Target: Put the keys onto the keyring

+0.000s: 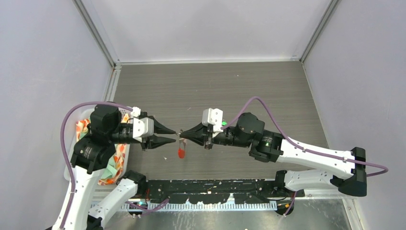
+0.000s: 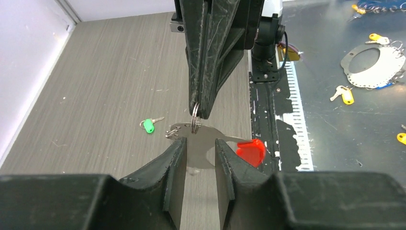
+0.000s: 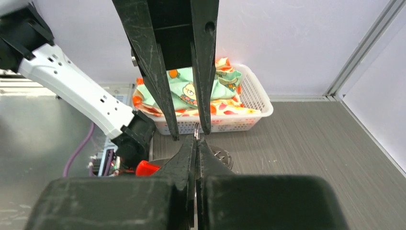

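The left arm (image 1: pixel 77 189) and right arm (image 1: pixel 313 157) are white with black joints. Each has a purple cable (image 1: pixel 258 100). The left gripper (image 1: pixel 174 134) and right gripper (image 1: pixel 184 134) are black, long and pointy.

Left tool (image 1: pixel 174 134), jaws parted, points tip to tip at the right tool (image 1: pixel 184 134), clamped tight.

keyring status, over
right hand shut on thin silver metal keyring, red tag dangling. left hand open opposite it. green-headed key loose on grey table, path clear.
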{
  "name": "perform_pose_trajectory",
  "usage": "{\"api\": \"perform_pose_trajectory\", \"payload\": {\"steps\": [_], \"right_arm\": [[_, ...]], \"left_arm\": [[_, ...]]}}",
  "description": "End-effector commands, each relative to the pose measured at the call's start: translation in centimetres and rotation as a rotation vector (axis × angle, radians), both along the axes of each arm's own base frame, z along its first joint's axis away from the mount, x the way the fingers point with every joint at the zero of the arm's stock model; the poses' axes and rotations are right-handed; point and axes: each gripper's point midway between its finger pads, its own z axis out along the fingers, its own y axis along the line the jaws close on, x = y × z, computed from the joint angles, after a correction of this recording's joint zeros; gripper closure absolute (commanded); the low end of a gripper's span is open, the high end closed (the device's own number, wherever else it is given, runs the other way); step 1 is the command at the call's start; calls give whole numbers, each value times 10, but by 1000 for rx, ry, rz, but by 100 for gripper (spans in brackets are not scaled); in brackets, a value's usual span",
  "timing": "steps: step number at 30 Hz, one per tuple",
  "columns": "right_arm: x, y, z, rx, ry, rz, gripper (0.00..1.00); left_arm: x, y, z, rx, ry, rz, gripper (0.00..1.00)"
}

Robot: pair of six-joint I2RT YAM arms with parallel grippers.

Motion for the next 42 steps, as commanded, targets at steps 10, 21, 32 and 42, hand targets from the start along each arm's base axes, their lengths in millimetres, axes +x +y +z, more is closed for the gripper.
{"api": "perform_pose_trajectory", "payload": {"steps": [10, 21, 32, 42], "right_arm": [[-11, -11, 52, 241, 37, 28, 99], [-13, -4, 47, 229, 44, 57, 99], [-17, -3, 47, 208, 38, 81, 99], [-12, -1, 50, 224, 40, 65, 99]], "left_arm": [[-16, -8, 24, -81, 71, -79, 69], [-15, -8, 29, -112, 65, -58, 63], [7, -6, 19, -56, 143, 54, 51], [-12, -7, 26, -70, 146, -36, 80]]}}
